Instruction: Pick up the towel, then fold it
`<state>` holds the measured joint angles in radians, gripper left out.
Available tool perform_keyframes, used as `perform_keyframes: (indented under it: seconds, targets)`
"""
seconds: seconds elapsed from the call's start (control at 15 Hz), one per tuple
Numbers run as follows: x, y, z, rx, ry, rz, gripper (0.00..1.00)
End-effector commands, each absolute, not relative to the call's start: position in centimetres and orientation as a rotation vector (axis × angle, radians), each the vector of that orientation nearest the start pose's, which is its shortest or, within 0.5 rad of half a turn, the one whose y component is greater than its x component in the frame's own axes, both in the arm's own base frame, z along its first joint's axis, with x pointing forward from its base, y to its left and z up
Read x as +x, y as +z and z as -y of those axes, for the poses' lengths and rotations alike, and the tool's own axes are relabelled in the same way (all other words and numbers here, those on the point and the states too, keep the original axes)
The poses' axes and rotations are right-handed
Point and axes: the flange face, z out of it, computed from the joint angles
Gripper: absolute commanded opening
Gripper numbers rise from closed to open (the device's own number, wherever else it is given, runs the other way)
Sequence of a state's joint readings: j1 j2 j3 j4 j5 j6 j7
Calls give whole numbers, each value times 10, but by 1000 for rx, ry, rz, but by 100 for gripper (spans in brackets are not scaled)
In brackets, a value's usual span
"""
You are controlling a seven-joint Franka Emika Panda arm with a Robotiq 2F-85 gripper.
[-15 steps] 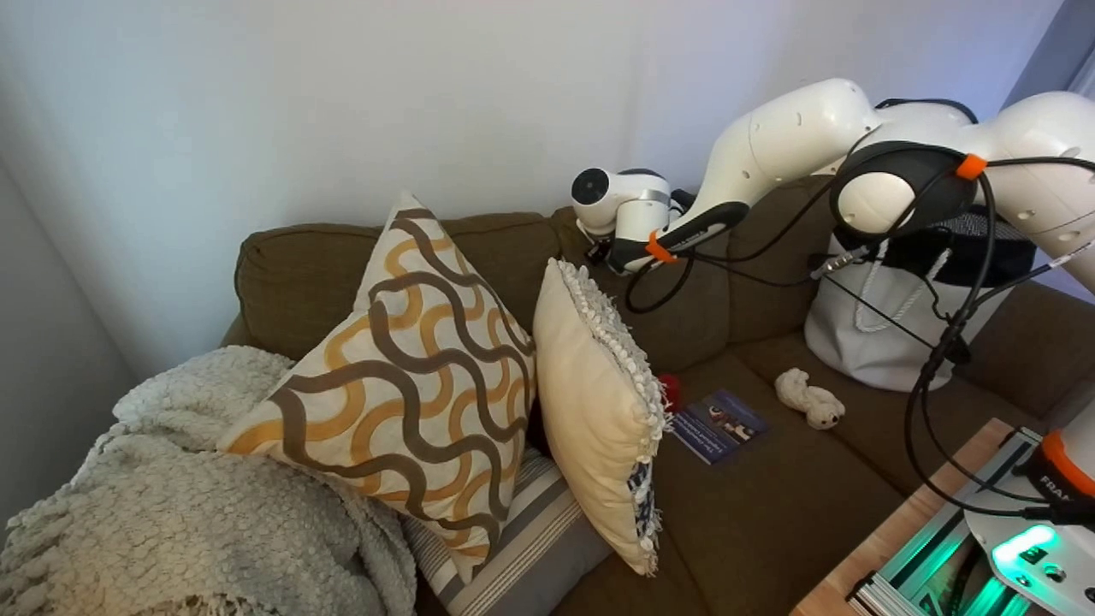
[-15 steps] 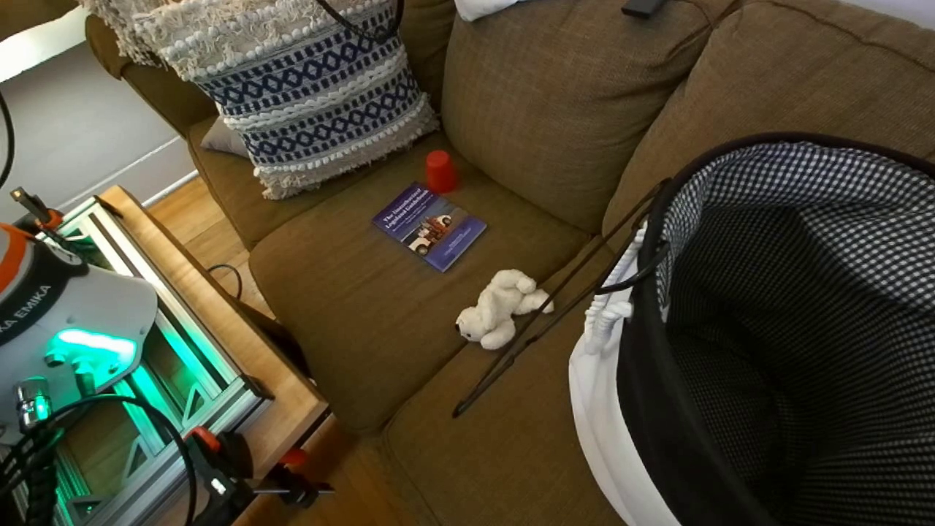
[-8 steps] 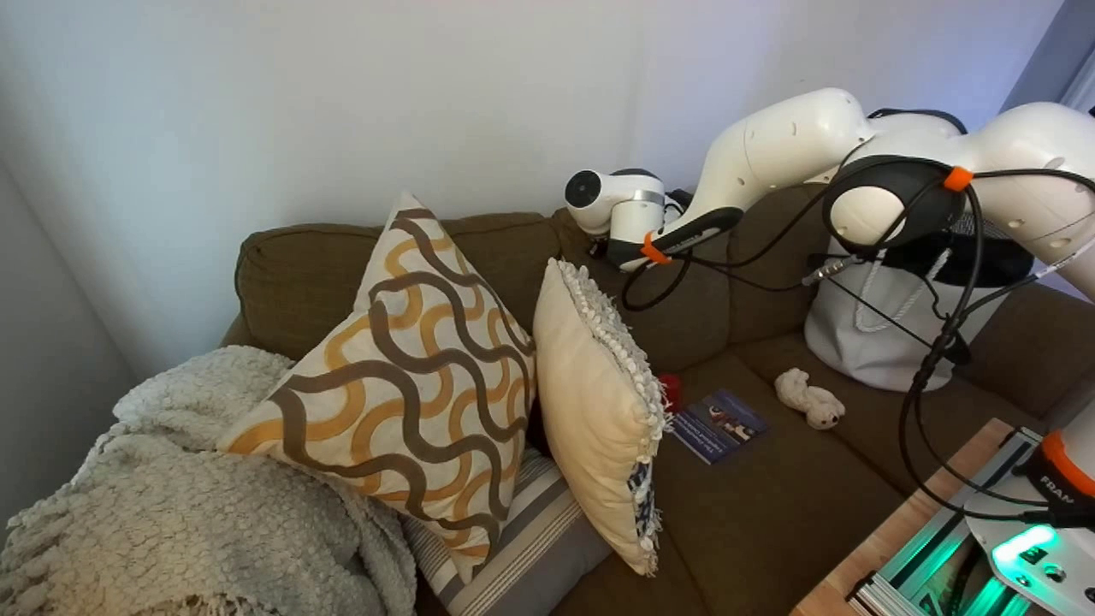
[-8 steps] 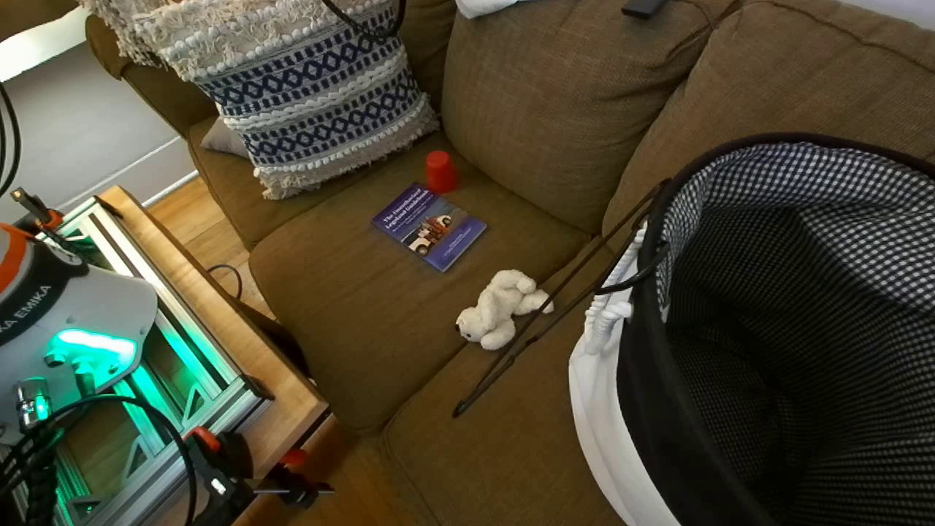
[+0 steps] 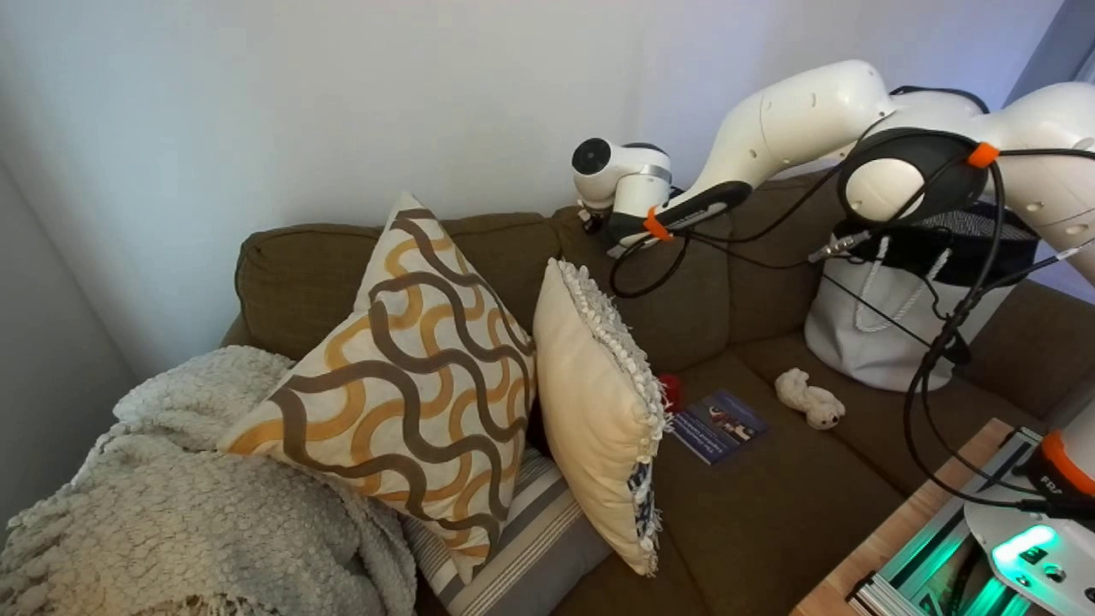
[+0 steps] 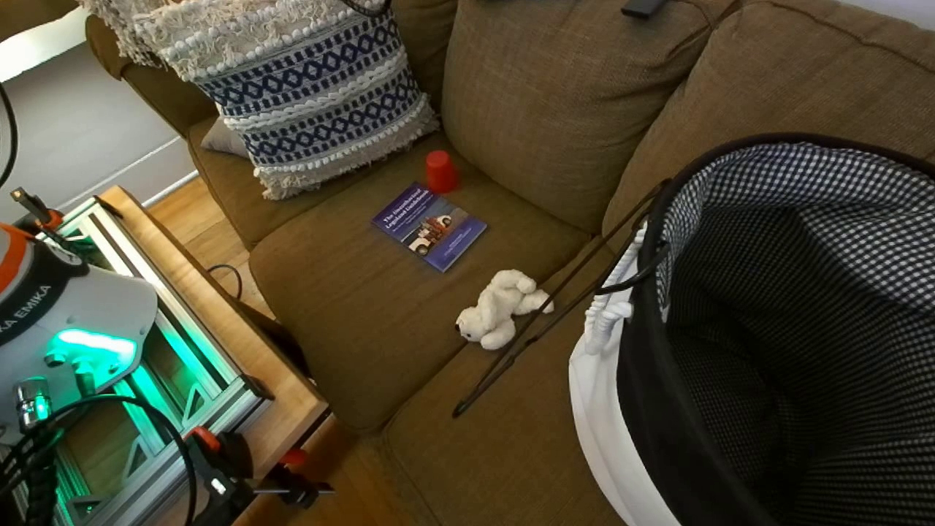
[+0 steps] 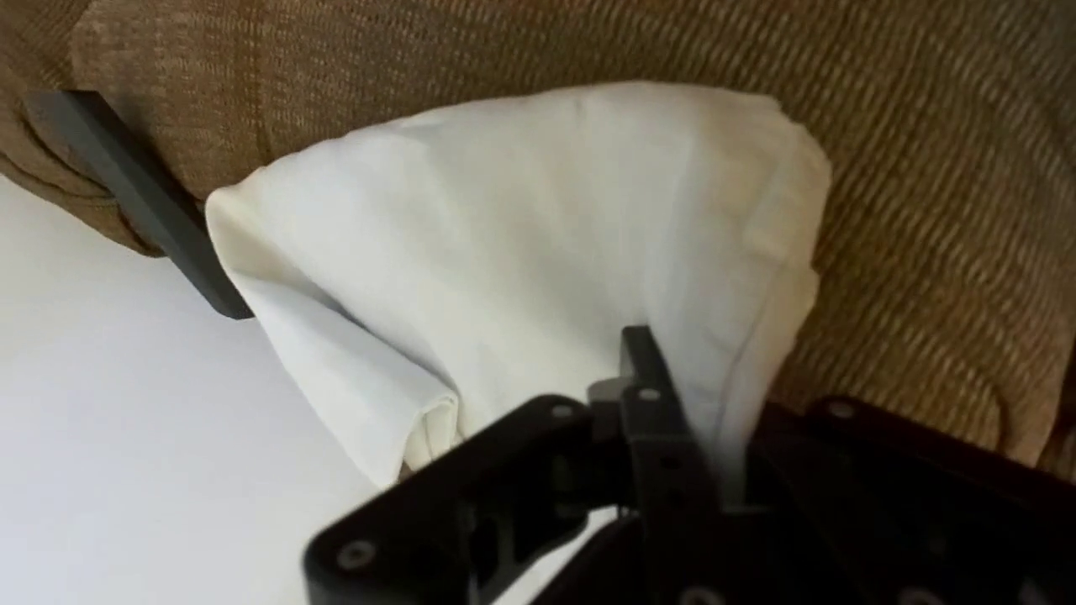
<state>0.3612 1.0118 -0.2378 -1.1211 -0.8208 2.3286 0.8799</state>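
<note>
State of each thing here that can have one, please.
Towel: gripped, creased
Fingers: shut on the towel
Book: closed, flat, front cover up
Cup: upside down
Bear: lying down
Hamper: upright, open-topped
Blanket: crumpled
Base light: lit green

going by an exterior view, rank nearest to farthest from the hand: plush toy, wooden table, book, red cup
1. Red cup, on the sofa seat near the back cushion.
2. Book, flat on the seat, in front of the cup.
3. Plush toy, lying between the book and the tall bag.
4. Wooden table, in front of the seat.
</note>
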Motion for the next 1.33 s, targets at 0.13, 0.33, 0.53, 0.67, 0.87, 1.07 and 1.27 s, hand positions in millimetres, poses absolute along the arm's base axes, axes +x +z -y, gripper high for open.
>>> perform_keyframes:
  seconds: [0.13, 0.33, 0.53, 0.67, 0.87, 1.07, 1.27]
  targets:
    - [738, 295, -130, 2467, 826, 427, 1]
    - [698, 308, -130, 2393, 647, 531, 1]
    - [644, 307, -145, 2310, 457, 600, 1]
    - [602, 303, -162, 2245, 330, 651, 1]
    - [534, 293, -185, 2156, 128, 737, 1]
    - [536, 284, -202, 2167, 108, 739, 6]
    - [517, 280, -202, 2159, 84, 749, 6]
